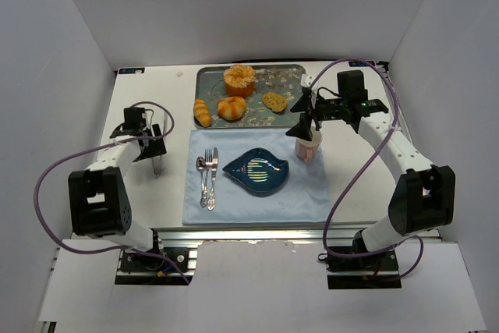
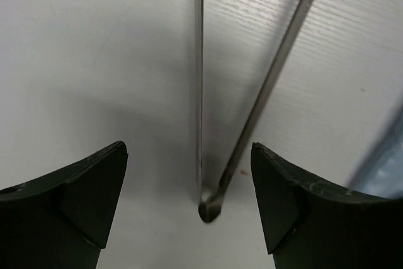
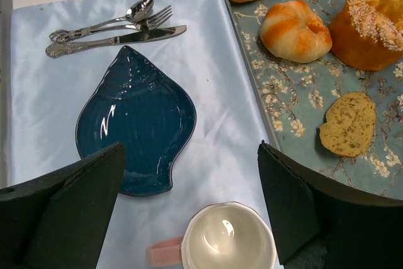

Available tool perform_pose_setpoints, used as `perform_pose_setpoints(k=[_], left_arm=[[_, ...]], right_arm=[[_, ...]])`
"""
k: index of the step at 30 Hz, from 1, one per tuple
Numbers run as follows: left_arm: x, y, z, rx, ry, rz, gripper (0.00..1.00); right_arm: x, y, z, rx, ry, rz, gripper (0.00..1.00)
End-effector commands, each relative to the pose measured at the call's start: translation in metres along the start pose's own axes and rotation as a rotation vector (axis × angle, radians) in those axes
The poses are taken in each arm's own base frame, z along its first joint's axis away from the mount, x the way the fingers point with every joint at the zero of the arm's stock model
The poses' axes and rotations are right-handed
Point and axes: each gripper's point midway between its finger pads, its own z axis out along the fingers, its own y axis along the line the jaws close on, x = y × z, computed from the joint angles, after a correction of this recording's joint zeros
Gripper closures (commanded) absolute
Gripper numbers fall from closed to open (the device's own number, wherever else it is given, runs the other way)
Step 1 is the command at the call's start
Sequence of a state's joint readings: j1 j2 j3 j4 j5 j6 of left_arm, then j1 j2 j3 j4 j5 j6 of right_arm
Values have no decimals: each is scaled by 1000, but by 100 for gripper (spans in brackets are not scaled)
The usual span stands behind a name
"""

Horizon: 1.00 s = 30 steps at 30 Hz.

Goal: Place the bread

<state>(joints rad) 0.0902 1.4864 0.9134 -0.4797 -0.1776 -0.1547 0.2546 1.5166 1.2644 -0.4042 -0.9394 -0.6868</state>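
My left gripper (image 2: 189,168), fingers wide, straddles the tongs (image 2: 263,92), which run straight ahead; the bread (image 3: 295,29) lies nearer my right gripper (image 3: 190,155), also wide

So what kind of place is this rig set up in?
Likely a mock dining table inside a white-walled test booth: blue shell plate and cutlery on a placemat, bread on a tray.

Tongs (image 2: 210,209) cropped above, cup (image 3: 228,237) cropped below
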Motion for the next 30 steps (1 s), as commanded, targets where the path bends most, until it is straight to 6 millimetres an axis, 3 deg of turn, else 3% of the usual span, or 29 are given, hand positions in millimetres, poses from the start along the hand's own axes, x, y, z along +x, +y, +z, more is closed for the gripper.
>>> perform_pose_setpoints(k=[1, 4, 7, 10, 17, 22, 23, 26, 28, 30], left_arm=[[-21, 0, 20, 47, -58, 52, 12], [-18, -6, 47, 82, -26, 60, 15], [-17, -17, 58, 136, -16, 62, 18], [-21, -24, 63, 168, -30, 53, 20], [-2, -22, 74, 162, 30, 89, 28], [12, -26, 73, 192, 67, 94, 67], [12, -27, 72, 195, 63, 89, 71], [1, -34, 60, 231, 34, 56, 88], [-24, -42, 44, 270, -6, 8, 100], [-32, -54, 29, 338, 9, -29, 100]], right_arm=[[-12, -3, -7, 37, -25, -49, 10], [-13, -2, -10, 54, -24, -52, 11], [-11, -2, -11, 63, -19, -50, 10], [-10, -2, -11, 66, -15, -47, 11], [-10, -4, -13, 78, -12, -39, 11], [-13, -8, -15, 92, -14, -46, 11], [-12, -9, -15, 96, -13, -43, 11], [-14, -11, -18, 104, -16, -47, 11], [-14, -13, -20, 114, -17, -52, 11], [-14, -14, -21, 119, -20, -48, 11]])
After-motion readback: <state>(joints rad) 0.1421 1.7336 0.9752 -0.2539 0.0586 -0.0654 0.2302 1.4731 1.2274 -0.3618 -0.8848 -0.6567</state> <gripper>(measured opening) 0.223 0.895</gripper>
